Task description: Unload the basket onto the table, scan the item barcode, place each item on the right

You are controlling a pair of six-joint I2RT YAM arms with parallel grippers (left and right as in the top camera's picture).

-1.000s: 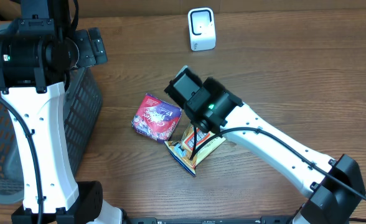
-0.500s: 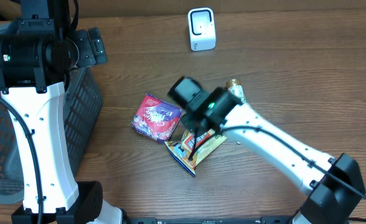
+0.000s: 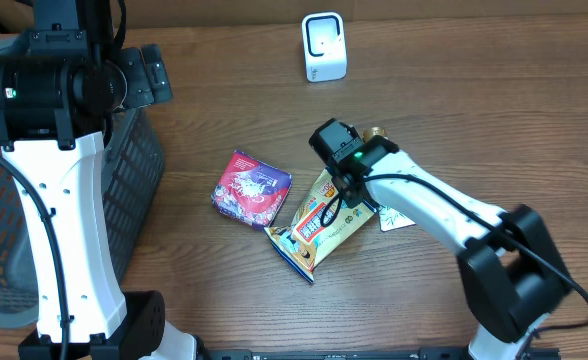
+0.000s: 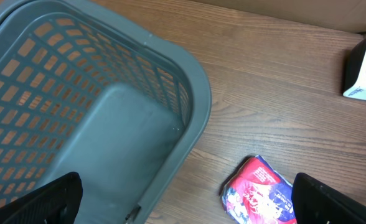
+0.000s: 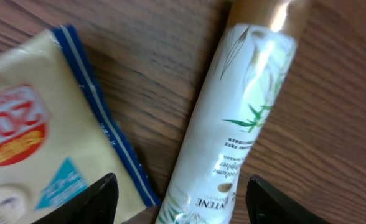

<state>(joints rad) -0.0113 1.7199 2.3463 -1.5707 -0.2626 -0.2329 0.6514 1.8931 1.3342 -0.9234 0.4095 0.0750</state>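
1. Well, we've had a quick move: the right hand (image 5: 182, 182) has left the spot by the red pack (image 3: 252, 187) where it sat a second ago and swung across to the tube (image 5: 233, 112).
2. Its fingers (image 5: 102, 199) were closed back then. Now they stand apart, one on each side of the tube with wood showing in both gaps, so the hand is open and grips nothing.
3. We find the tube lying flat on the tabletop (image 3: 474, 100), gold cap pointing away, just beside the blue edge of the yellow packet (image 3: 326, 215). From overhead, most of it hides under the right arm.
4. With the arm shifted but still partly above it, we see a bit more of the yellow packet. It and the red pack look to be where they were.
5. Our read is that the tube is the chosen item and the pick is about to happen. Nothing has reached the scanner (image 3: 324, 47), which stands well apart at the far side.
6. We see print on the tube, but we cannot pick out a barcode yet.
7. Meanwhile the left hand (image 4: 188, 180) hangs wide open and empty over the basket (image 4: 189, 87), same as before.
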